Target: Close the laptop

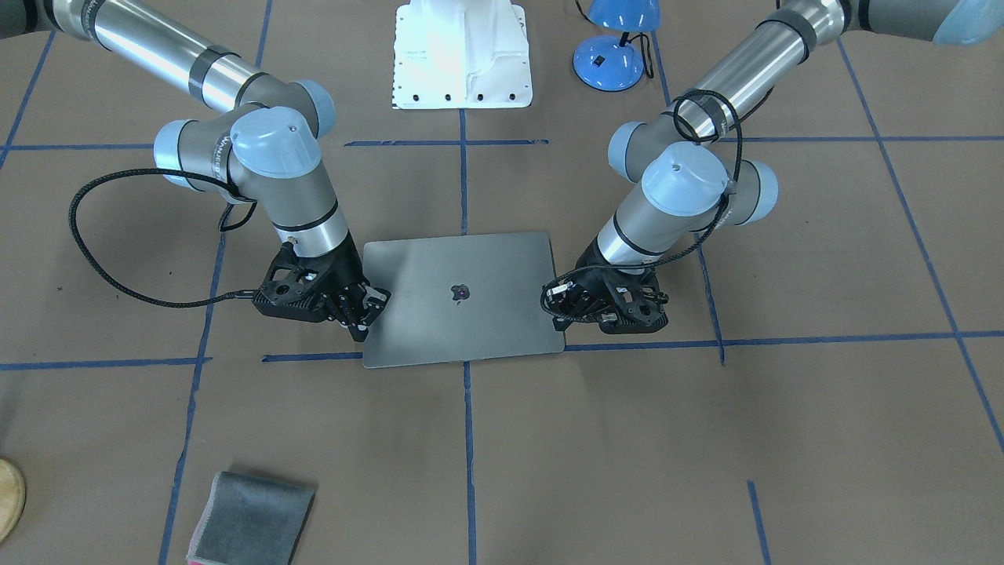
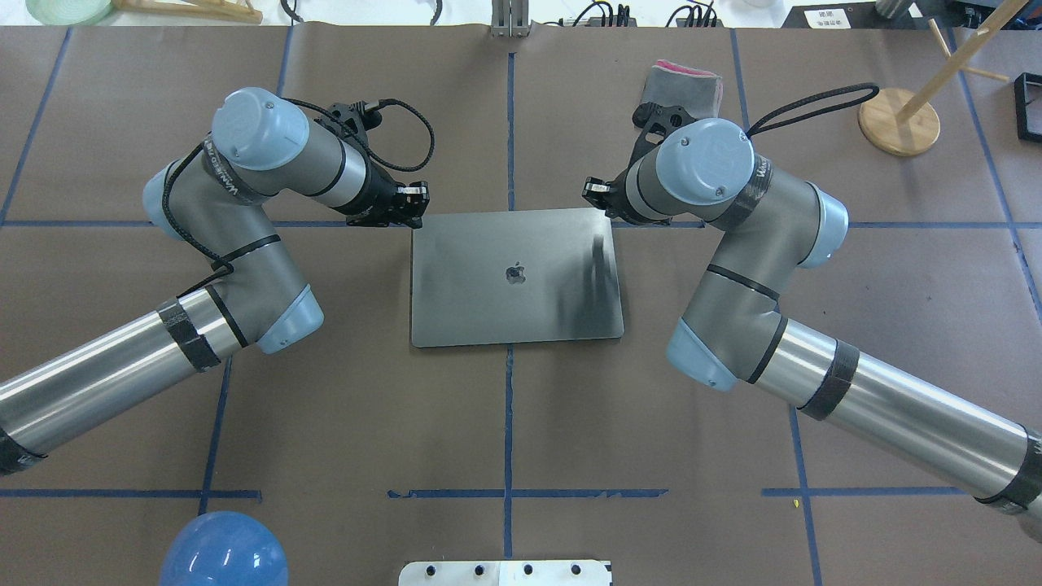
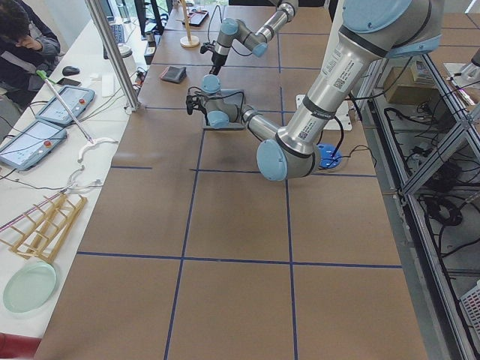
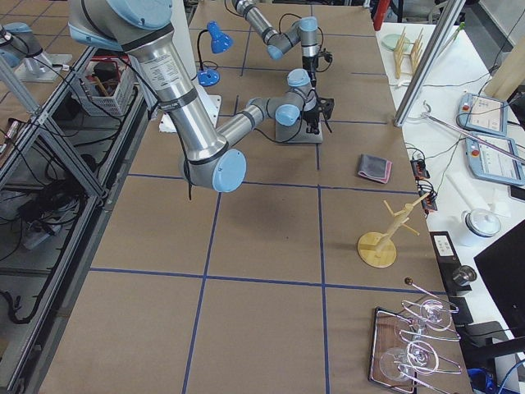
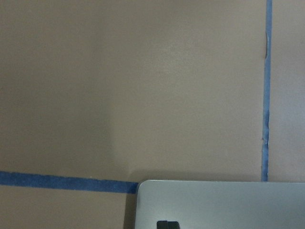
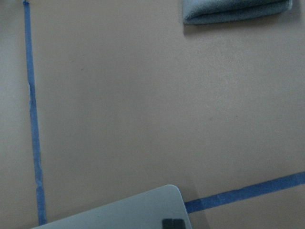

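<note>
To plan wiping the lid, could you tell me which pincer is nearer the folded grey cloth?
Right. The right pincer is at the laptop's far corner nearest the cloth; the left pincer is at the opposite far corner.

We are seeing a folded grey cloth lying on the brown table, a blue lamp standing well apart from it, and a wooden stand sitting nearer the cloth.

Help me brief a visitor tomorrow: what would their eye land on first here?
The grey laptop, lid shut flat with its logo up, lies mid-table. The left end effector and right end effector flank its far corners. A folded grey cloth lies beyond.
</note>
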Action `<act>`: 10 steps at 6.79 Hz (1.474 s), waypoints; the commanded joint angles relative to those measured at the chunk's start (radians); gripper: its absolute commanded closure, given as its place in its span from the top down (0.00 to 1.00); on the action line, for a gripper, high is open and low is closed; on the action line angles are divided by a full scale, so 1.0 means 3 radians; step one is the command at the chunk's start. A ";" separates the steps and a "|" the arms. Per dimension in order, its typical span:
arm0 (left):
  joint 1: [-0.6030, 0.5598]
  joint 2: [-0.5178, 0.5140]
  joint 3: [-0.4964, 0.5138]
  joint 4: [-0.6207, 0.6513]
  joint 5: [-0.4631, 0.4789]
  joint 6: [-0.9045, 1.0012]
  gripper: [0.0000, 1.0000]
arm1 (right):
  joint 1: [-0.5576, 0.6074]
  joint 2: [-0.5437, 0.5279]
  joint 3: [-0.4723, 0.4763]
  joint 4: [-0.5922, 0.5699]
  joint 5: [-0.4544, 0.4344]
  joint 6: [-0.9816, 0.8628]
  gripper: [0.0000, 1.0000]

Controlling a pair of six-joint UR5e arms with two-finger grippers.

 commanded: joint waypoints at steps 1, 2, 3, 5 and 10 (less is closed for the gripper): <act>-0.0029 0.0032 -0.0020 0.0048 -0.0011 0.0007 0.79 | 0.0098 -0.0011 0.0000 -0.0054 0.0058 -0.0009 0.99; -0.0125 0.0129 -0.0101 0.0226 0.0009 0.0017 0.99 | 0.0261 -0.0032 0.0020 -0.0292 0.0454 -0.0131 1.00; -0.0273 0.0195 -0.0309 0.0709 -0.0066 0.0381 1.00 | 0.0465 -0.0078 0.0127 -0.0553 0.0670 -0.0502 1.00; -0.0574 0.0440 -0.1034 0.1935 -0.0098 0.1565 1.00 | 0.0838 -0.0348 0.0443 -0.1044 0.0824 -0.1487 1.00; -0.2127 0.1794 -0.1472 0.2503 -0.0884 0.4401 1.00 | 0.2403 -0.1635 0.0741 -0.1363 0.1761 -0.4411 1.00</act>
